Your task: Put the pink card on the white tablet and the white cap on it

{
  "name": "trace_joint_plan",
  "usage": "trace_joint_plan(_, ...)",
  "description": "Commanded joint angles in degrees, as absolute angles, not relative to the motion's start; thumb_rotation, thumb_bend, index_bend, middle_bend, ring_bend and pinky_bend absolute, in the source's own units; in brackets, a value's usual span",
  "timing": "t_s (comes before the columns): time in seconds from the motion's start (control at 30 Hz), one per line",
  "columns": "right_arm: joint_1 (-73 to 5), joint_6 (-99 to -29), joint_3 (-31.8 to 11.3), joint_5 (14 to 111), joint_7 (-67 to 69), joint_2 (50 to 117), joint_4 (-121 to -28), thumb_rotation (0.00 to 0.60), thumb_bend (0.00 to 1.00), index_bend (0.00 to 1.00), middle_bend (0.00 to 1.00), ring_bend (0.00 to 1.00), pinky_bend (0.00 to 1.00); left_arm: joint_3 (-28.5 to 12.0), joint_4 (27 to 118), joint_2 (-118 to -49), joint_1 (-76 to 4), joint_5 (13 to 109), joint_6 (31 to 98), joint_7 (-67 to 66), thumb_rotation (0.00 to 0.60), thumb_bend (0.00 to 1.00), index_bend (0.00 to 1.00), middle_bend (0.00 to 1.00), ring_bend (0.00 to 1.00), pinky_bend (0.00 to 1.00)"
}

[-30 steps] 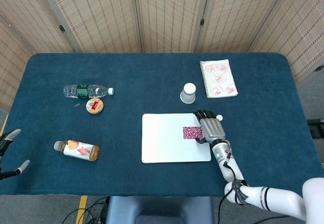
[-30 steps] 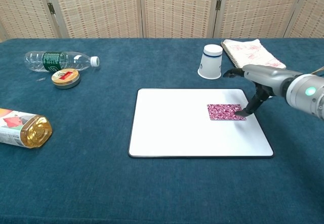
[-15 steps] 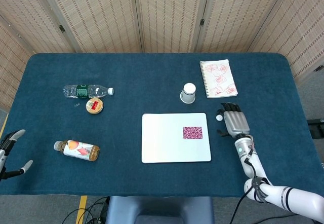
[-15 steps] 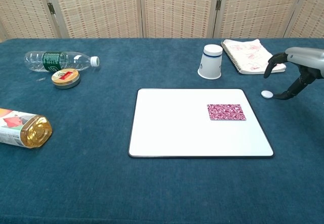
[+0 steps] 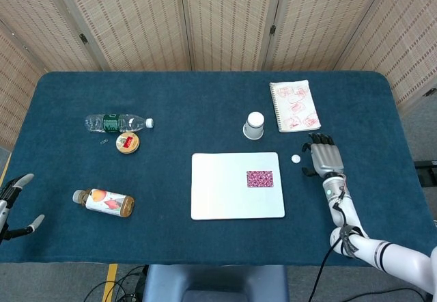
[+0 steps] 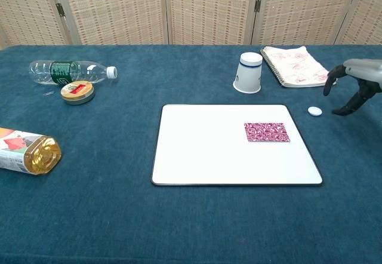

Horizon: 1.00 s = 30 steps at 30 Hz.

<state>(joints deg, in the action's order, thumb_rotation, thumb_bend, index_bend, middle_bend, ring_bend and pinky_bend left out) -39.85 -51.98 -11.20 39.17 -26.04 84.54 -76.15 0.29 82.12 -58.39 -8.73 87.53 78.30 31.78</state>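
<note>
The pink card [image 5: 259, 178] [image 6: 266, 132] lies flat on the right part of the white tablet [image 5: 225, 193] [image 6: 215, 150]. A small white cap [image 5: 295, 158] [image 6: 314, 111] rests on the blue cloth just right of the tablet's far corner. My right hand [image 5: 325, 158] [image 6: 352, 85] hovers a little right of the cap, fingers apart and holding nothing. At the left edge of the head view my left hand [image 5: 15, 206] stays off the table, fingers spread and empty.
An upturned white paper cup [image 5: 253, 126] [image 6: 248, 71] and a spiral notebook [image 5: 294, 106] [image 6: 296, 64] stand behind the tablet. On the left lie a clear bottle [image 5: 116, 121], a round tin [image 5: 128, 142] and a juice bottle [image 5: 104, 201].
My right hand let go of the pink card on the tablet and drew back to the right, past the white cap. The card stayed in place. The left hand barely moved.
</note>
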Motion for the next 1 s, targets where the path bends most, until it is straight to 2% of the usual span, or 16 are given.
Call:
trace_joint_plan(0.03, -40.72, -50.67, -11.19, 38.16, -26.56, 85.58, -74.39, 0.6, 0.2, 0.38, 0.09, 0.0, 0.0, 0.25, 82.04, -58.4, -8.74, 87.49, 78.26, 31.91, 0.6, 0.34, 0.0, 0.1, 0.07, 0.23)
trace_joint_plan(1.0, -44.23, -43.75, -11.17, 35.32, -25.7, 89.37, -65.65, 0.6, 0.2, 0.42, 0.09, 0.0, 0.0, 0.0, 81.18, -58.65, -9.19, 86.63, 76.67, 32.65, 0.6, 0.34, 0.0, 0.1, 0.07, 0.23)
